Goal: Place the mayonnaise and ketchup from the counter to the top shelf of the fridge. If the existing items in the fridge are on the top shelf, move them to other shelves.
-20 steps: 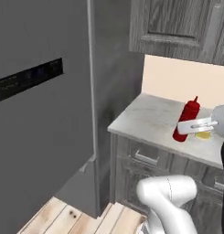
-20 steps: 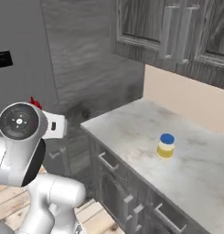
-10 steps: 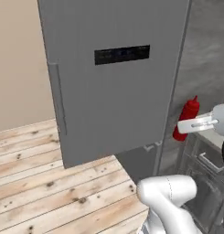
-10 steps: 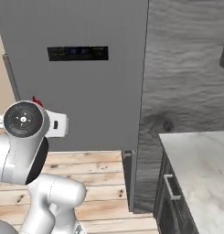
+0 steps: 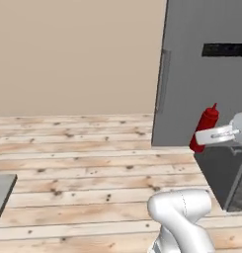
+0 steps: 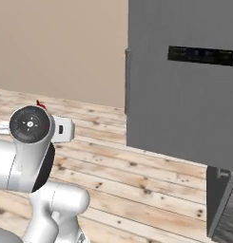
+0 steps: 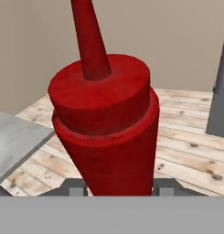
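Observation:
The ketchup [image 5: 204, 126], a slim red squeeze bottle, hangs upright in the air in front of the fridge [image 5: 206, 74]. My gripper [image 5: 205, 138] is shut on its lower body. In the hand view the ketchup [image 7: 106, 123] stands between my fingertips [image 7: 164, 186], nozzle pointing up. Its red nozzle tip [image 6: 39, 102] peeks out behind my arm in the right base view. The fridge [image 6: 184, 99] is a tall grey appliance and its door is open. The mayonnaise and the counter top are out of view.
The fridge door has a long handle [image 5: 164, 81] on its left edge and a dark display panel [image 6: 201, 55]. A dark cabinet side [image 5: 223, 173] stands right of the fridge. A grey slab [image 5: 1, 192] sits low on the left. Wooden floor [image 5: 83, 163] stretches to a beige wall.
Both base views have swung left with the base: the counter and mayonnaise have left the picture, and the open fridge door now sits on the right. The ketchup stays in my gripper.

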{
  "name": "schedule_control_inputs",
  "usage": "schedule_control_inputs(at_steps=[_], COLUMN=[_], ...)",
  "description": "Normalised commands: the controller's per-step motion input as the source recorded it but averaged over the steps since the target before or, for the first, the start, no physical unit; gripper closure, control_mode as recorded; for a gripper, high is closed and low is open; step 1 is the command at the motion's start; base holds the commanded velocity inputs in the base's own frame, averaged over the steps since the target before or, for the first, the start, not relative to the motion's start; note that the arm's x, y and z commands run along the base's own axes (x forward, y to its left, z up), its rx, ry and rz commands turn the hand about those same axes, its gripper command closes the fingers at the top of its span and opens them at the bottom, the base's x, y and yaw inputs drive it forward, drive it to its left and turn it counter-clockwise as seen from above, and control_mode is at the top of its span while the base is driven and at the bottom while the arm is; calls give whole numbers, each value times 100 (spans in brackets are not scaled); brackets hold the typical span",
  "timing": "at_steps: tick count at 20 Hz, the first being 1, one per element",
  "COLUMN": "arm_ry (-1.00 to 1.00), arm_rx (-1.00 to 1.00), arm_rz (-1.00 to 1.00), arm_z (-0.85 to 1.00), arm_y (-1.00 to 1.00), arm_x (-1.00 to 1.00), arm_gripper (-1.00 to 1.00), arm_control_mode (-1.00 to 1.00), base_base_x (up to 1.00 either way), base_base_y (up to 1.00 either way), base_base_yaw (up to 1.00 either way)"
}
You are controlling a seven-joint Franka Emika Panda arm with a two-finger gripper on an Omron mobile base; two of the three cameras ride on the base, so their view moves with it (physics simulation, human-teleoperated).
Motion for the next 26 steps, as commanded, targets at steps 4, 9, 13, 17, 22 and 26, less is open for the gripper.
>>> schedule_control_inputs(at_steps=[4,9,13,17,22,26], arm_ry=[0,0,0,0,0,0], arm_rx=[0,0,0,0,0,0], arm_rz=[0,0,0,0,0,0], arm_z=[0,0,0,0,0,0], arm_y=[0,0,0,0,0,0], arm_x=[0,0,0,0,0,0], arm_gripper=[100,100,100,100,100,100], arm_control_mode=[100,100,100,100,100,100], base_base_x=[7,96,100,100,100,100], base_base_y=[100,94,33,23,12,28], base_base_yaw=[31,-1,-18,-19,-18,-22])
